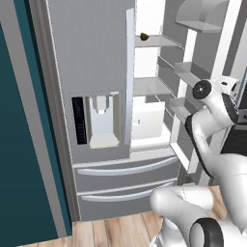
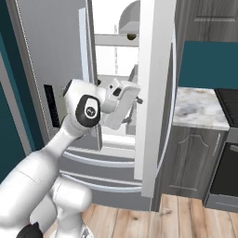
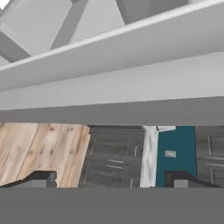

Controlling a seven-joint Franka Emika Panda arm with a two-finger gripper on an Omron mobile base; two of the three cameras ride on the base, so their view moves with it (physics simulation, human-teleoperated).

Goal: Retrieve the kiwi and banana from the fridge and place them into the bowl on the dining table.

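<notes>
The kiwi [image 1: 144, 36] sits on the fridge [image 1: 91, 87]'s top shelf, far inside. It looks light, roundish, slightly soft; pinch its middle gently. The gripper [image 3: 113, 181] waits with jaws apart.

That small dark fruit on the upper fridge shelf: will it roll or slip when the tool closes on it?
The kiwi looks small and rounded, so it may roll along the flat white shelf if nudged. It sits toward the shelf's back, so a small push is unlikely to drop it. Its surface is too small to judge for slipperiness.
</notes>
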